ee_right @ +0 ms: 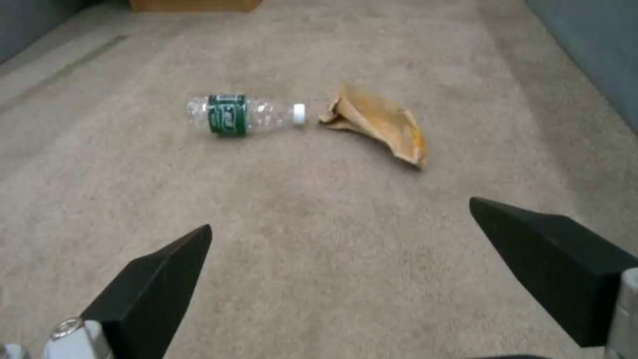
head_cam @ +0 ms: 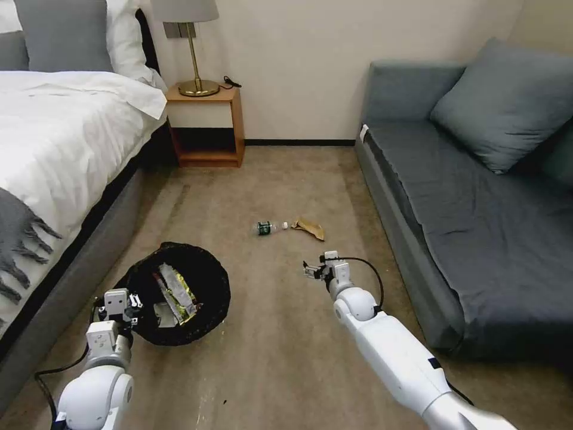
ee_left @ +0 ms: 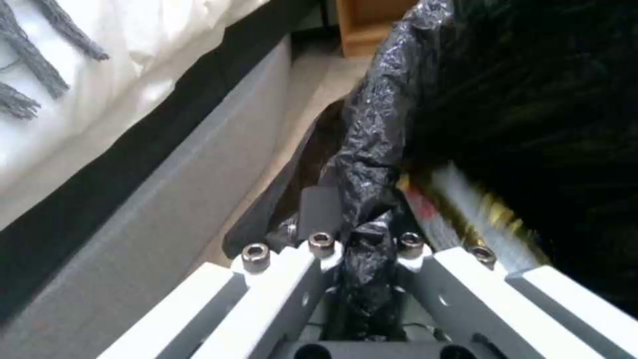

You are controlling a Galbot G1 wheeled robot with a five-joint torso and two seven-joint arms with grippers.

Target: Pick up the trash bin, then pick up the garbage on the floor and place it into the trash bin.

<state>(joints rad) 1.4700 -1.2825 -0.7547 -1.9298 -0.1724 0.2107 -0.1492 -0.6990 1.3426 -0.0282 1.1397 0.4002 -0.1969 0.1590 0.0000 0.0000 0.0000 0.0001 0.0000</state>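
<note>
**Bin held at left, bottle and paper lying ahead of the right gripper**

Beige carpet (head_cam: 280,346) is stretching between a white-sheeted bed (head_cam: 65,125) and a grey sofa (head_cam: 477,197). Over it, the right gripper (ee_right: 346,249) is hovering with its black fingers (ee_right: 159,279) spread wide and holding nothing. Just ahead of it, apart from the fingertips, a clear bottle with a green label (ee_right: 239,114) is lying on its side, its white cap nearly touching a tan crumpled paper scrap (ee_right: 379,122). The left gripper (ee_left: 362,239) is clamping the rim of the trash bin (head_cam: 206,280), pinching its crinkled black liner. Inside the bin, snack wrappers (head_cam: 176,292) are lying. A wooden nightstand (head_cam: 206,125) is standing by the far wall.
</note>
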